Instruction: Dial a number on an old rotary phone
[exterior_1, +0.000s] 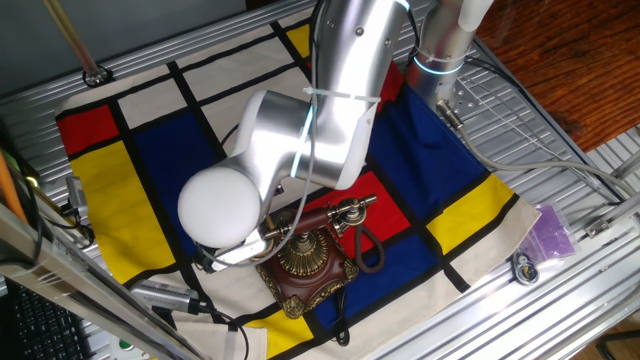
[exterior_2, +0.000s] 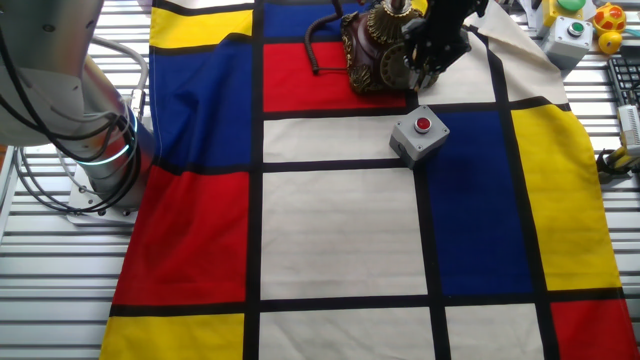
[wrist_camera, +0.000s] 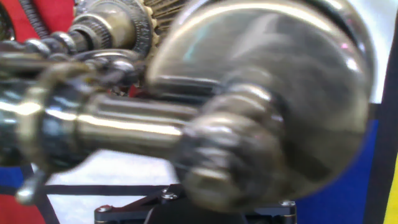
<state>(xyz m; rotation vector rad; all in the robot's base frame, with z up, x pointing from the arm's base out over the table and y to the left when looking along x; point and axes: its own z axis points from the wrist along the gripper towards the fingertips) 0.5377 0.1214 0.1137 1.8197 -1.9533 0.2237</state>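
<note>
One arm: I have the silver Flexiv arm (exterior_1: 330, 110) folded low over the near corner of the table (exterior_1: 560, 120), its bulk hiding most of my work area in one fixed view.
Cloth: a colour-block cloth (exterior_2: 330, 230) of red, blue, yellow and cream panels covers the table, probably to give the phone a non-slip bed.
Phone: the old rotary phone (exterior_1: 308, 262) sits at the cloth's edge on its red-brown square base, brass dial up, handset (exterior_1: 335, 217) lying across the cradle, black cord (exterior_1: 368, 250) looping beside it.
Placement: I judge the handset is left on the cradle because only the dial has to turn.
Gripper: the gripper (exterior_2: 432, 45) is a dark mass right against the phone's dial side in the other fixed view; I cannot tell whether its fingers are spread or pressed together.
Hand view: brass fills it, blurred, a big rounded handset end (wrist_camera: 273, 99) and a ribbed stem, so I am very close.
Button box: a small grey box with a red button (exterior_2: 418, 135) stands just beside the phone, apart from it, not part of this job.
Stage: I judge I am at the dial, contact unconfirmed.
Risk: pushing sideways could slide the light base.
</note>
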